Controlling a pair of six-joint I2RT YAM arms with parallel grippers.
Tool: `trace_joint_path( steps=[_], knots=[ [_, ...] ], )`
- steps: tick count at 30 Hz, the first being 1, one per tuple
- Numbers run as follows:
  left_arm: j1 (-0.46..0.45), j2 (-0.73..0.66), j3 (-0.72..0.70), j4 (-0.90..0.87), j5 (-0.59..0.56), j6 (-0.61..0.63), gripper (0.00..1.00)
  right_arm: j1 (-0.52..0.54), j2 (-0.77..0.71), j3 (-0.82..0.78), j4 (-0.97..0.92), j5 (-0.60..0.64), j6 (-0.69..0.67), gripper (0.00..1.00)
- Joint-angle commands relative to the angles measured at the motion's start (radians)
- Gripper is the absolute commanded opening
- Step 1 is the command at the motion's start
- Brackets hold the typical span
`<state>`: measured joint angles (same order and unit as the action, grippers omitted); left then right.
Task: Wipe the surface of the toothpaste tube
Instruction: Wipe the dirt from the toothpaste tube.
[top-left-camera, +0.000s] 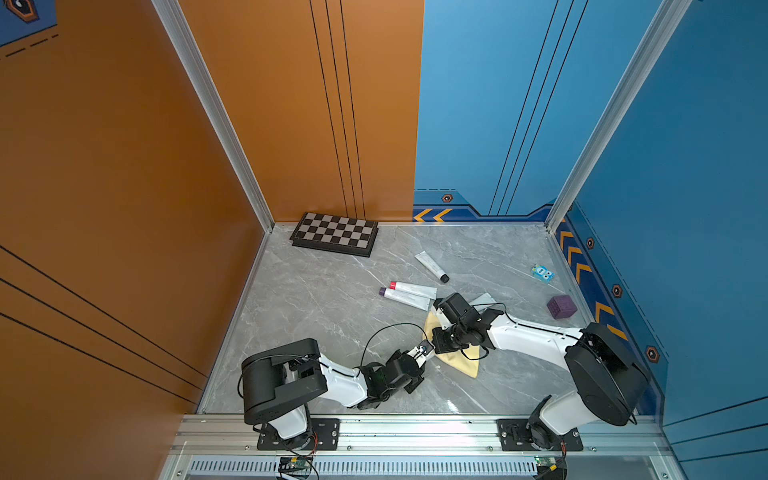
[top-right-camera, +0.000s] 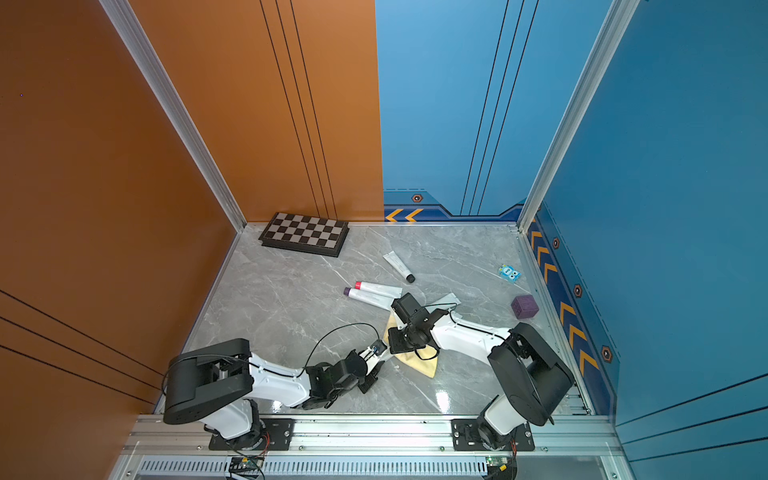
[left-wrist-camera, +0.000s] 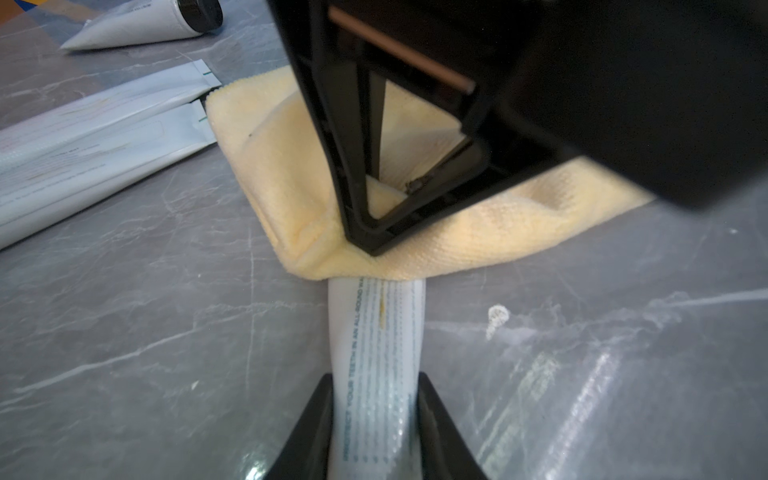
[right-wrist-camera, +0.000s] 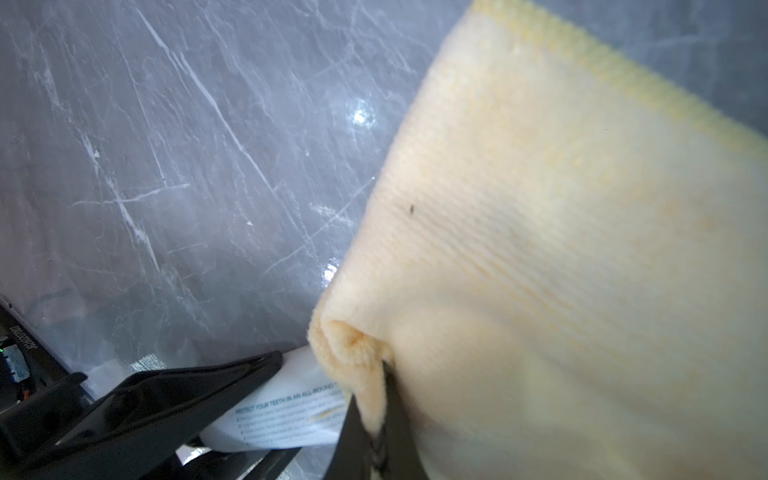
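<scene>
A white toothpaste tube with blue print lies low over the marble table, and my left gripper is shut on it, one finger on each side. Its far end is hidden under a folded yellow cloth. My right gripper is shut on a fold of that cloth, which it holds down on the tube. In both top views the left gripper and right gripper meet at the cloth near the table's middle front.
Behind the cloth lie a red-capped tube, a purple-capped tube and a black-capped tube. A chessboard sits at the back left. A purple cube and a blue toy box sit at the right. A small white smear marks the table.
</scene>
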<state>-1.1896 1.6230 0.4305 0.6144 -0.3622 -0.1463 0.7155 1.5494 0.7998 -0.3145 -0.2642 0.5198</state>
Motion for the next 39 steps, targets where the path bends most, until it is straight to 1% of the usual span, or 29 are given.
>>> trace_joint_path(
  steps=[1,3,5,8,10,11,13,14,16,18,21,23,25,28,31,33,35,39],
  knots=[
    [0.025,0.022,-0.029,-0.119,-0.027,-0.001,0.31,-0.005,0.040,-0.044,-0.156,0.063,-0.015,0.00],
    [0.025,0.023,-0.028,-0.119,-0.025,0.000,0.31,-0.005,0.048,-0.057,-0.101,-0.057,0.008,0.00],
    [0.025,0.023,-0.026,-0.119,-0.025,0.001,0.31,-0.007,0.069,-0.075,-0.023,-0.204,0.041,0.00],
    [0.025,0.021,-0.028,-0.119,-0.024,0.000,0.31,-0.007,0.105,-0.105,0.097,-0.363,0.105,0.00],
    [0.026,0.019,-0.029,-0.119,-0.023,-0.001,0.31,-0.007,0.120,-0.115,0.139,-0.415,0.128,0.00],
    [0.026,0.018,-0.029,-0.119,-0.023,-0.001,0.31,-0.007,0.122,-0.113,0.135,-0.416,0.126,0.00],
    [0.028,0.019,-0.031,-0.119,-0.025,-0.001,0.31,-0.007,0.120,-0.100,0.071,-0.369,0.087,0.00],
    [0.027,0.019,-0.030,-0.119,-0.024,-0.001,0.31,-0.039,0.116,-0.092,0.024,-0.332,0.060,0.00],
    [0.028,0.018,-0.031,-0.119,-0.024,-0.001,0.31,-0.046,0.095,-0.074,-0.073,-0.217,0.011,0.00],
    [0.027,0.016,-0.031,-0.119,-0.023,-0.002,0.31,-0.054,0.063,-0.062,-0.165,-0.052,-0.032,0.00],
    [0.027,0.016,-0.031,-0.119,-0.023,-0.003,0.31,-0.051,0.017,-0.054,-0.239,0.142,-0.039,0.00],
    [0.028,0.015,-0.030,-0.119,-0.022,-0.003,0.31,-0.043,0.000,-0.048,-0.258,0.225,-0.031,0.00],
    [0.028,0.017,-0.031,-0.119,-0.021,-0.003,0.31,-0.038,-0.003,-0.045,-0.261,0.251,-0.029,0.00],
    [0.028,0.018,-0.029,-0.119,-0.020,-0.003,0.31,-0.034,0.011,-0.046,-0.222,0.167,-0.030,0.00],
    [0.029,0.018,-0.030,-0.119,-0.020,-0.003,0.31,-0.034,0.029,-0.062,-0.146,0.018,-0.019,0.00],
    [0.028,0.016,-0.031,-0.119,-0.020,-0.004,0.31,-0.034,0.039,-0.073,-0.079,-0.110,0.003,0.00],
    [0.029,0.016,-0.030,-0.119,-0.018,-0.003,0.31,-0.034,0.047,-0.085,-0.011,-0.212,0.031,0.00],
    [0.029,0.017,-0.029,-0.119,-0.018,-0.003,0.31,-0.036,0.067,-0.103,0.082,-0.352,0.081,0.00]
  ],
)
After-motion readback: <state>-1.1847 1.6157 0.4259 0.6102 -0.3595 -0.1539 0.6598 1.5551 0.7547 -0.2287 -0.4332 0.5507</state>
